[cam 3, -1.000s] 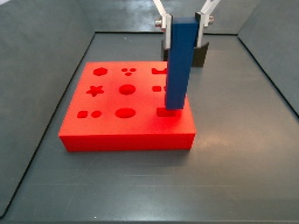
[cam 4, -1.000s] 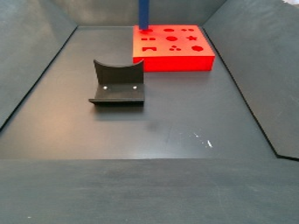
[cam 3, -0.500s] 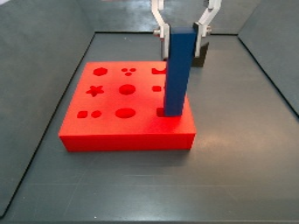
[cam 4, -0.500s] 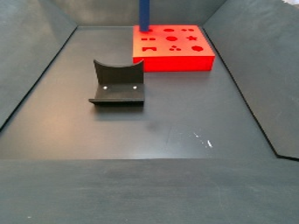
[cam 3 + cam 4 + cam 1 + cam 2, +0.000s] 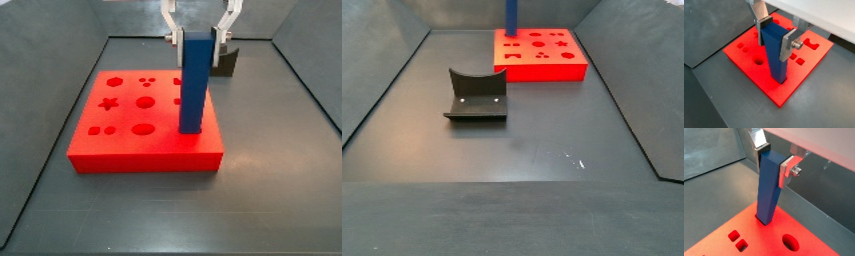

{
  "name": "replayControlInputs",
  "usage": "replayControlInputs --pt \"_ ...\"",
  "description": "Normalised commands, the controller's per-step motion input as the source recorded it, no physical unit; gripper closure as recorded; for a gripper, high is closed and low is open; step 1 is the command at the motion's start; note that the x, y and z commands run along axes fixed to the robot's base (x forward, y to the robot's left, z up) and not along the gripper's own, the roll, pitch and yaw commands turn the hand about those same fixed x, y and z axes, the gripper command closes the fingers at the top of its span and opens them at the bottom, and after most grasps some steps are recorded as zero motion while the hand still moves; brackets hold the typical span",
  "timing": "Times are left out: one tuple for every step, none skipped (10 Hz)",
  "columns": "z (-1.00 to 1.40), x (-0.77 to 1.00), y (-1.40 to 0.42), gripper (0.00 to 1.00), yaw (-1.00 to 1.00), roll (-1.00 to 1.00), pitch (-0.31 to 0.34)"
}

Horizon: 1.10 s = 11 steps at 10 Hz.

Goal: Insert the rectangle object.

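Observation:
The rectangle object is a long blue bar (image 5: 198, 85) standing upright on the flat red block (image 5: 134, 140), which has several shaped holes. Its lower end meets the block's top near the front right corner, and the hole under it is hidden. My gripper (image 5: 201, 40) is shut on the bar's top end. In both wrist views the silver fingers (image 5: 789, 44) (image 5: 787, 169) clamp the bar (image 5: 774, 57) (image 5: 767, 193) from two sides, above the red block (image 5: 741, 57) (image 5: 764, 235). In a side view only the bar's foot (image 5: 512, 15) shows on the block (image 5: 543, 58).
The dark fixture (image 5: 476, 95) with a curved notch stands on the grey floor away from the red block; it also shows behind the bar (image 5: 229, 62). Sloped grey walls (image 5: 40, 120) (image 5: 629, 110) enclose the floor.
The gripper and the bar have shifted a little to the left and slightly down over the red block. The bar stays upright in the grip.

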Motion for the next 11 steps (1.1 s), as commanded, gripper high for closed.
replayControlInputs --pt "-0.37 0.29 0.0 1.0 -0.07 0.01 0.169" --pt "-0.57 0.42 0.0 1.0 -0.08 -0.01 0.25" --pt "-0.59 0.42 0.0 1.0 -0.06 0.0 0.266" --pt "-0.67 0.32 0.0 1.0 -0.05 -0.03 0.186" --pt "-0.72 0.25 0.0 1.0 -0.05 -0.17 0.073" --pt "-0.75 0.13 0.0 1.0 -0.05 -0.18 0.03" --pt "-0.81 0.05 0.0 1.0 0.0 -0.16 0.0" --pt "-0.86 0.0 0.0 1.0 0.0 -0.14 0.0" --pt "-0.27 0.04 0.0 1.0 0.0 -0.08 -0.017" --pt "0.0 0.0 -0.02 1.0 0.0 0.0 0.0" --pt "0.0 0.0 -0.19 1.0 0.0 0.01 0.0"
